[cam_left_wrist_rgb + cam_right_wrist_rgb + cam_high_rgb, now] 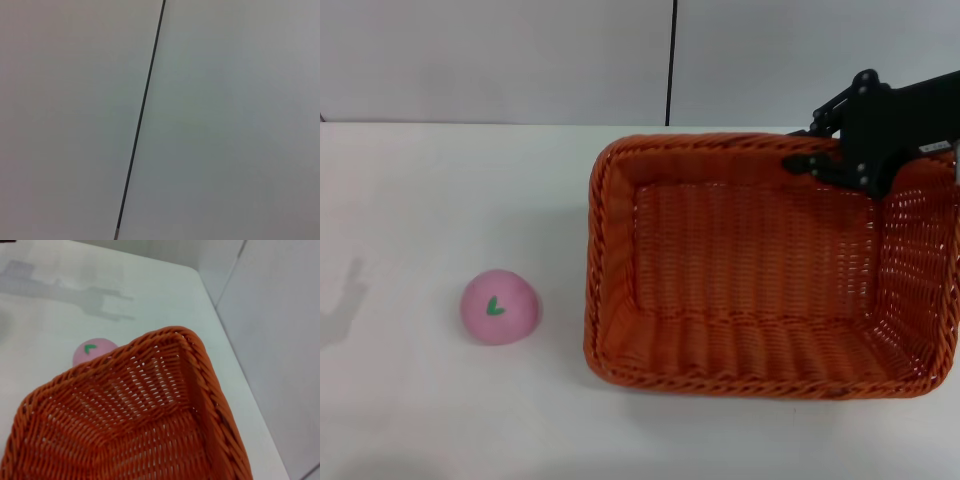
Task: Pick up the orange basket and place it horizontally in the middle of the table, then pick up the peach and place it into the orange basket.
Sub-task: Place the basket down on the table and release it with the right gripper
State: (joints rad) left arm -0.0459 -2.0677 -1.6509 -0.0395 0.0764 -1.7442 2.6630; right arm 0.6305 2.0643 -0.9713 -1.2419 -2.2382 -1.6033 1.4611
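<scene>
The orange basket (pixel 760 270) sits on the right half of the white table (pixel 440 180), its opening facing up; the right wrist view shows one corner of the orange basket (pixel 150 430) from above. My right gripper (pixel 830 148) is at the basket's far rim near the back right corner, with the rim running between its black parts. The pink peach (pixel 499 307) with a green leaf mark lies on the table left of the basket, apart from it, and the peach (pixel 92 351) peeks over the rim in the right wrist view. My left gripper is out of view.
A pale wall with a dark vertical seam (pixel 671 60) stands behind the table. The left wrist view shows only that wall and seam (pixel 142 115). A faint arm shadow (pixel 345 300) falls on the table's left edge.
</scene>
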